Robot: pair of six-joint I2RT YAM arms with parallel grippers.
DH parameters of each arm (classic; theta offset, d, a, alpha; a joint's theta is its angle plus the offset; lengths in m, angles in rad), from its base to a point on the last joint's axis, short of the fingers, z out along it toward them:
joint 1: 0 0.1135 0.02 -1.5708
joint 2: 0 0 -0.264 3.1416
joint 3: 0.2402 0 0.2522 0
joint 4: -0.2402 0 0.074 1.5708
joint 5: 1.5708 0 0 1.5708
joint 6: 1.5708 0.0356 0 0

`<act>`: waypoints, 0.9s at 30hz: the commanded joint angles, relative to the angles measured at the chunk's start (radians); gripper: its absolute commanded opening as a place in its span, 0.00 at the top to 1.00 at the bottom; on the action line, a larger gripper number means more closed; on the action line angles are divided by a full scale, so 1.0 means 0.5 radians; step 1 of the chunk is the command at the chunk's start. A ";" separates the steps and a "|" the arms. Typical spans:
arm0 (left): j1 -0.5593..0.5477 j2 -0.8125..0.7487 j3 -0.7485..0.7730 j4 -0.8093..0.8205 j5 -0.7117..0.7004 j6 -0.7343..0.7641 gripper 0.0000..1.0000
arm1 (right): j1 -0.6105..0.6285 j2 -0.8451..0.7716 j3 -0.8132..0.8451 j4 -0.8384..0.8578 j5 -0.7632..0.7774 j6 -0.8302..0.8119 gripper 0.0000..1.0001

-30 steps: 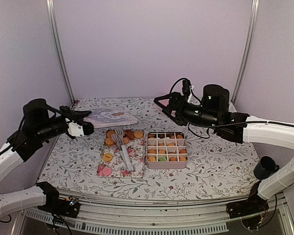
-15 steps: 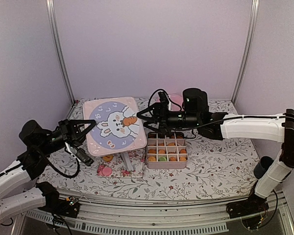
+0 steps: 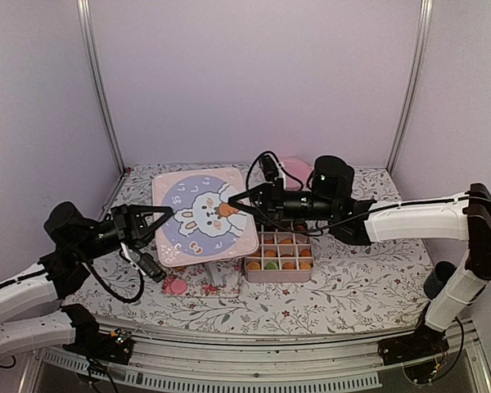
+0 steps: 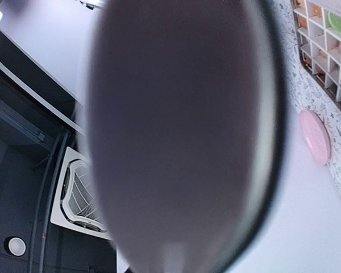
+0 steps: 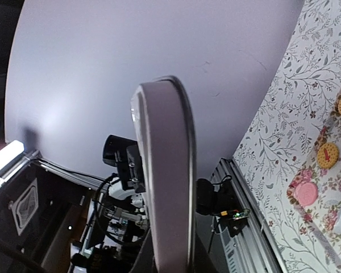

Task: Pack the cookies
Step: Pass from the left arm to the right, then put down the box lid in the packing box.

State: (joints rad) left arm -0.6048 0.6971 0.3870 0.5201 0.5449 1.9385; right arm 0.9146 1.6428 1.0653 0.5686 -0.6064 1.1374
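A square pink lid (image 3: 203, 214) with a rabbit picture hangs tilted over the table, its picture facing the top camera. My left gripper (image 3: 165, 219) is shut on its left edge. My right gripper (image 3: 239, 196) has closed on its right edge. The lid hides the back left corner of the pink compartment box (image 3: 278, 277), where cookies (image 3: 270, 264) lie in the cells. More cookies (image 5: 328, 154) sit on the floral tray (image 3: 198, 285), most of them hidden from above. In the left wrist view the lid (image 4: 182, 136) is a blur down the middle of the frame. The right wrist view shows the lid (image 5: 165, 170) edge-on.
A pink plate (image 3: 293, 168) stands at the back behind my right arm. A black cup (image 3: 443, 280) sits at the table's right edge. Grey tongs (image 3: 217, 274) lie on the floral tray, mostly under the lid.
The lid has left the back left of the table and now hangs tilted near the box. My right gripper reached in and closed on its right edge.
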 commanded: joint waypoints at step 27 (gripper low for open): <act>-0.114 1.598 1.933 -2.592 -0.465 -2.933 0.01 | -0.814 -0.341 -0.919 -0.072 0.090 -0.020 1.00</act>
State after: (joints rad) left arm -0.6647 1.4727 1.3159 -0.6502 0.1654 0.7105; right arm 0.5110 1.4349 0.6071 0.4927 -0.5774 1.1446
